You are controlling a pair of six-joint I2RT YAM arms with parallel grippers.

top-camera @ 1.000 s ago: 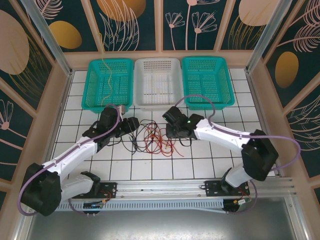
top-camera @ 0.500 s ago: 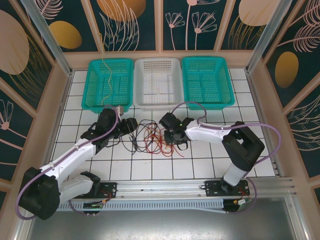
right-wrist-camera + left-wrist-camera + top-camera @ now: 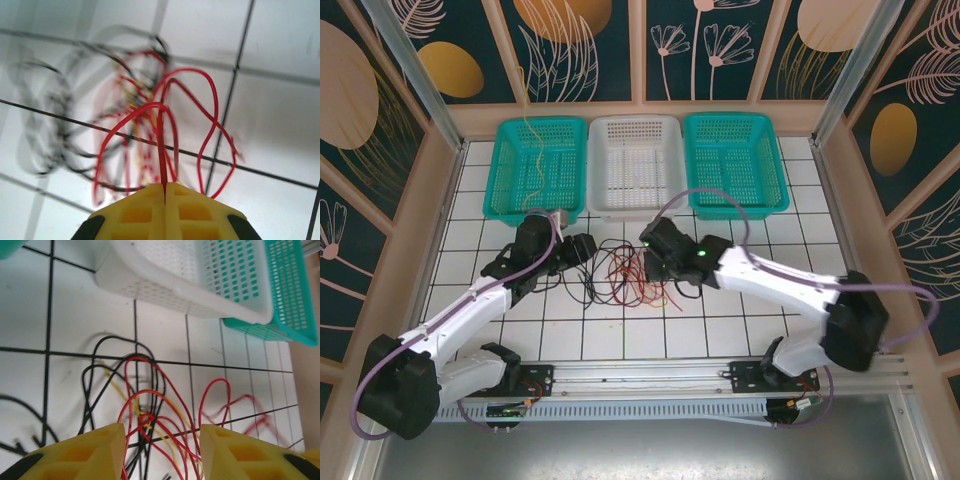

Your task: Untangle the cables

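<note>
The cables (image 3: 623,272) lie as a loose tangle of red, black and yellow wires on the white tiled table, between the two grippers. My left gripper (image 3: 586,250) sits at the tangle's left edge. In the left wrist view it (image 3: 160,452) is open, with red, black and yellow strands (image 3: 145,417) lying on the tiles between its yellow fingers (image 3: 95,450). My right gripper (image 3: 650,262) is at the tangle's right side. In the right wrist view it (image 3: 165,187) is shut on a red cable (image 3: 161,145) that rises straight out from between the closed tips.
Three baskets stand in a row at the back: teal (image 3: 535,168), white (image 3: 638,165), teal (image 3: 733,160). A thin yellow wire (image 3: 532,140) hangs into the left teal basket. The white basket (image 3: 200,280) is close ahead of the left gripper. Walls enclose the table.
The right gripper has risen a little and shut on a red cable, and its arm has shifted pose. The left arm has stayed in place, still open.
</note>
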